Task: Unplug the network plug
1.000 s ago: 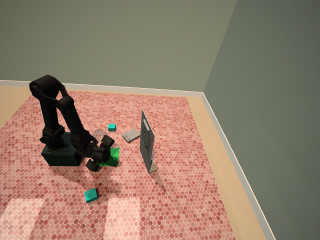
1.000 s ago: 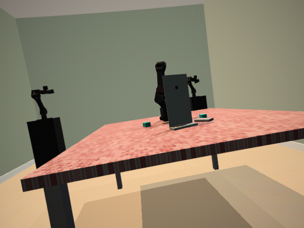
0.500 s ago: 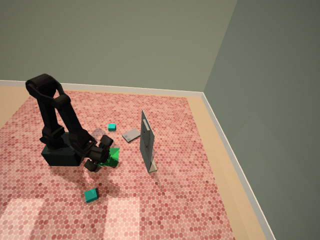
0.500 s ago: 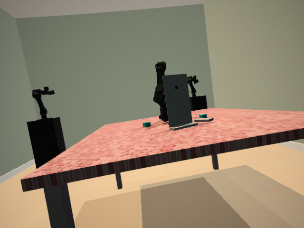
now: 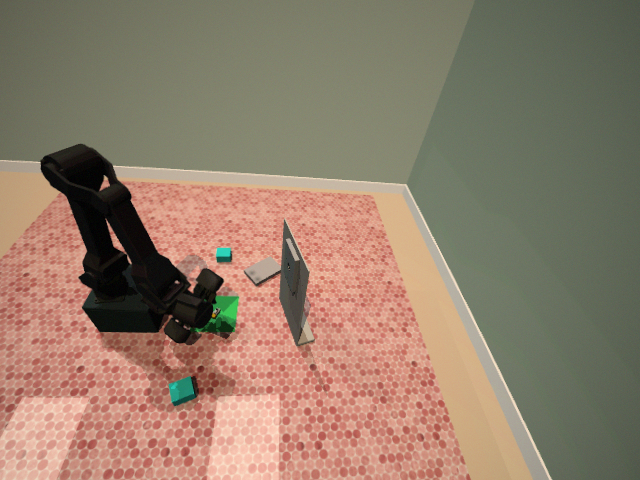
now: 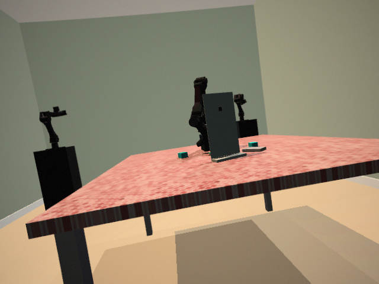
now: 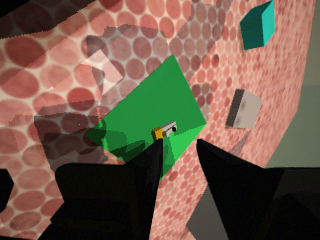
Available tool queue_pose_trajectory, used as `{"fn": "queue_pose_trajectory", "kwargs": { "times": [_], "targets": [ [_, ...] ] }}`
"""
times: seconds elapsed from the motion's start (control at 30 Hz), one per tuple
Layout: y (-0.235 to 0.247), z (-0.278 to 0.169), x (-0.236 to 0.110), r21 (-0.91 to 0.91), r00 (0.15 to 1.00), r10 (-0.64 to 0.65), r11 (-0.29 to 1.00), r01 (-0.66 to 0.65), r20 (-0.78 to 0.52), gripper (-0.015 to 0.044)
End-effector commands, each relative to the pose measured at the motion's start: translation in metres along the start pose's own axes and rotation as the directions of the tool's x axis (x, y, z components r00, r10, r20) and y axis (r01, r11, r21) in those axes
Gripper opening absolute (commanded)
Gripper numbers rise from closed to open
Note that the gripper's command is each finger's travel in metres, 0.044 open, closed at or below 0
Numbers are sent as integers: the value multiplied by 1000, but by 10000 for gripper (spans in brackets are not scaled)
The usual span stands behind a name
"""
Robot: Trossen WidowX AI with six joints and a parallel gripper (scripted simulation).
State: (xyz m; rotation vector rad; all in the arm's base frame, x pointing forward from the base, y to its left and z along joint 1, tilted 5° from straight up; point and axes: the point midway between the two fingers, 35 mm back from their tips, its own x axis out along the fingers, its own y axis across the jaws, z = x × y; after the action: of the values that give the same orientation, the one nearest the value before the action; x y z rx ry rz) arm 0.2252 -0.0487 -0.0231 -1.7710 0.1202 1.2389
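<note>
The plug [image 5: 215, 313] [image 7: 169, 128], small, pale and amber, lies on the green marked square [image 5: 231, 308] [image 7: 165, 85], inside its edges. My gripper [image 7: 179, 143] is open and empty just above it, fingertips pointing down. In the wrist view the amber end shows right beside the left fingertip; whether they touch I cannot tell. The upright grey panel [image 5: 301, 310] [image 6: 221, 131] stands apart from the gripper, and no plug shows in its socket. The plug is hidden in the exterior view.
A teal block [image 5: 223, 254] [image 6: 253, 144] [image 7: 257, 27] and a flat grey slab [image 5: 262, 271] [image 6: 254, 149] [image 7: 247, 109] lie between arm and panel, off to one side. Another teal block [image 5: 182, 391] [image 6: 182, 154] lies on the other side.
</note>
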Motion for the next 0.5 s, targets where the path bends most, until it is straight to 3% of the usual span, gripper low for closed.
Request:
{"fn": "queue_pose_trajectory", "kwargs": {
  "times": [0.0,0.47],
  "targets": [
    [-2,-1,-3,-5,1000,-3,1000,3,-1,156],
    [-11,-4,-17,-5,1000,-3,1000,3,-1,156]
  ]
}}
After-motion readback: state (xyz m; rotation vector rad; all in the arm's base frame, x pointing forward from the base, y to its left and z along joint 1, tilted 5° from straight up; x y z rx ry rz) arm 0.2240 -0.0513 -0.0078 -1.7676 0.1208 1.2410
